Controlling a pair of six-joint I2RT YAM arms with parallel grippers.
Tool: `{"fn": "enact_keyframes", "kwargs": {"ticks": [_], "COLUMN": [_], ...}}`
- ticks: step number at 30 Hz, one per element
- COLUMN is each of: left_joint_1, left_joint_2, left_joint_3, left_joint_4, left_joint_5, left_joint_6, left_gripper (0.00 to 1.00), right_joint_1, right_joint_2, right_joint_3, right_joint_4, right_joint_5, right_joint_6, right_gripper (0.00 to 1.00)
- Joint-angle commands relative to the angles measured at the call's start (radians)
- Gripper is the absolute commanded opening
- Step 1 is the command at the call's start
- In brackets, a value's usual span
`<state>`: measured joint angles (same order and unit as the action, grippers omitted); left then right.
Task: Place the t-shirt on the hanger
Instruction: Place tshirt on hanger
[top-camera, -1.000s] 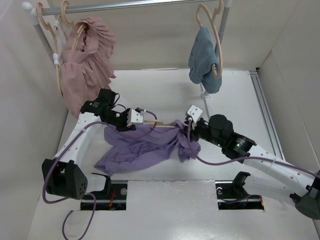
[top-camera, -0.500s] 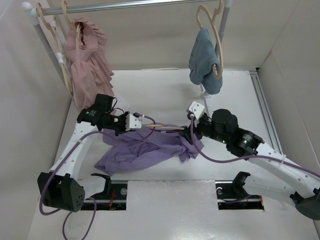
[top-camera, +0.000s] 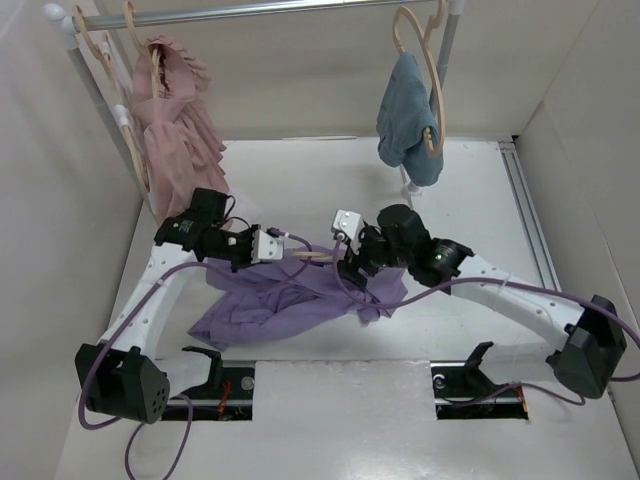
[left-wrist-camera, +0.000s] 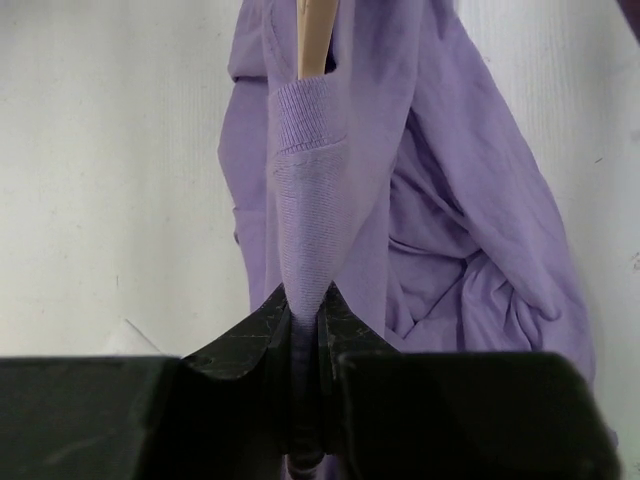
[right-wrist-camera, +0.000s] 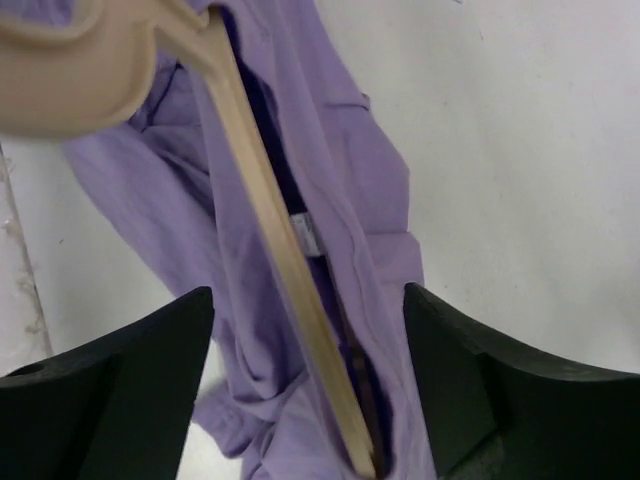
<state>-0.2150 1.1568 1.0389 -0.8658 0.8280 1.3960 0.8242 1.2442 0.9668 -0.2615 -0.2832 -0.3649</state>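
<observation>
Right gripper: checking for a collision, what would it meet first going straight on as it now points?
Probably the hanger, whose arm lies between the open fingers of the right gripper, with the t-shirt just behind; depth is unclear.

Both arms reach inward: the left gripper (left-wrist-camera: 305, 300) clamps the t-shirt's (top-camera: 265, 305) ribbed edge, while the right gripper (right-wrist-camera: 305, 295) gapes wide over it.
</observation>
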Motion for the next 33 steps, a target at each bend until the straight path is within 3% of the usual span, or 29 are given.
{"fn": "enact_keyframes", "kwargs": {"ticks": [1,4,5,7,11,19,25,27,28,29,32,33], "left_joint_1": [-0.004,-0.004,-0.004,-0.004,0.005,0.103,0.112,0.121,0.121,0.121,0.121,0.121], "left_joint_2": [0.003,0.003,0.003,0.003,0.012,0.021,0.043,0.043,0.043,0.043,0.043,0.043], "left_joint_3": [0.016,0.035,0.044,0.053,0.062,0.062,0.073,0.073,0.073,0.073,0.064,0.055], "left_joint_4": [-0.041,-0.074,-0.075,-0.093,-0.093,0.017,0.160,0.180,0.180,0.194,0.235,0.264], "left_joint_5": [0.088,0.114,0.128,0.140,0.163,0.073,0.013,0.002,0.002,0.002,0.013,-0.003], "left_joint_6": [0.031,0.070,0.070,0.070,0.070,-0.023,-0.163,-0.163,-0.172,-0.184,-0.221,-0.254], "left_gripper": [0.00,0.00,0.00,0.00,0.00,0.00,0.01,0.07,0.22,0.24,0.24,0.20], "right_joint_1": [0.000,0.000,0.000,0.000,-0.013,-0.126,-0.171,-0.194,-0.194,-0.203,-0.203,-0.203], "right_joint_2": [0.059,0.110,0.142,0.170,0.202,-0.073,-0.204,-0.236,-0.250,-0.262,-0.272,-0.272], "right_joint_3": [0.073,0.098,0.110,0.121,0.130,-0.046,-0.057,-0.057,-0.057,-0.057,-0.002,0.012], "right_joint_4": [0.122,0.171,0.183,0.203,0.214,0.179,-0.039,-0.067,-0.079,-0.079,-0.145,-0.166], "right_joint_5": [-0.024,-0.025,-0.025,-0.025,-0.057,-0.090,-0.090,-0.090,-0.090,-0.090,-0.099,-0.099], "right_joint_6": [-0.016,0.009,0.018,0.030,0.052,0.113,0.123,0.123,0.123,0.132,0.132,0.132], "right_gripper": [0.79,0.65,0.53,0.40,0.02,0.00,0.00,0.00,0.00,0.00,0.00,0.00]}}
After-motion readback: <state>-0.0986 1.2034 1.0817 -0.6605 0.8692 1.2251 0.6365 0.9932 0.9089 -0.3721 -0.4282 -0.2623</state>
